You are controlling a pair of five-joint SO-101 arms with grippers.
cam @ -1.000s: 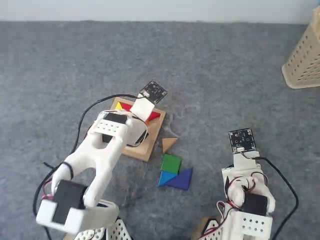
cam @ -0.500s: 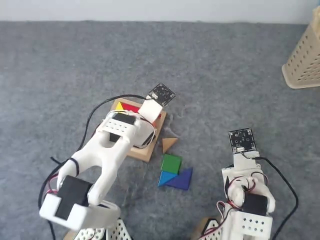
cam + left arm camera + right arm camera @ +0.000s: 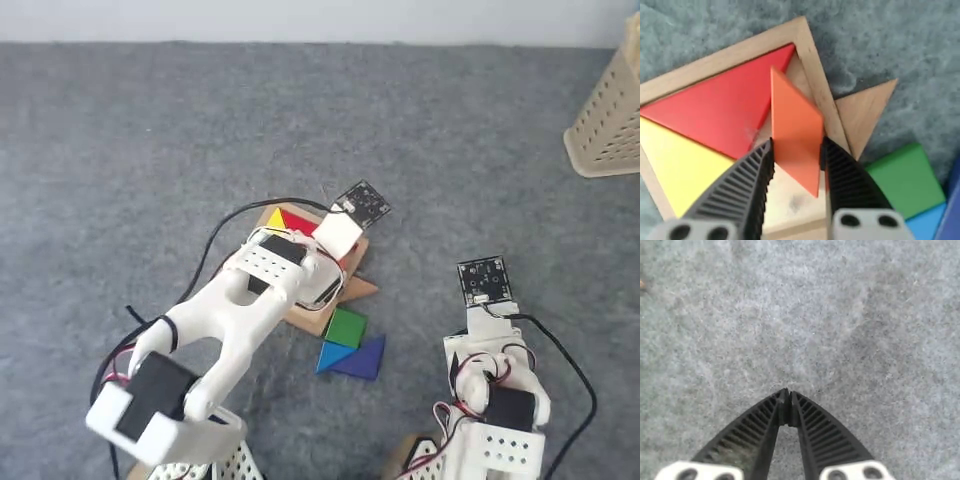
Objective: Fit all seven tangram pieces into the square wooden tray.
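My left gripper (image 3: 796,144) is shut on an orange parallelogram piece (image 3: 799,120), held over the open corner of the square wooden tray (image 3: 812,50). A red triangle (image 3: 715,112) and a yellow triangle (image 3: 675,165) lie flat in the tray. A tan triangle (image 3: 862,112) touches the tray's outer rim. In the high view the left arm (image 3: 250,300) covers most of the tray (image 3: 318,318). Beside it lie the tan triangle (image 3: 358,289), a green square (image 3: 343,326), a blue triangle (image 3: 333,357) and a dark blue piece (image 3: 367,358). My right gripper (image 3: 788,392) is shut over bare carpet.
Grey carpet covers the table. A cream perforated basket (image 3: 610,110) stands at the far right edge. The right arm (image 3: 495,390) sits at the front right, apart from the pieces. Black cables trail from both arms.
The left arm has swung right, and the tray has slid right with it, up against the tan triangle. The right arm has kept still.
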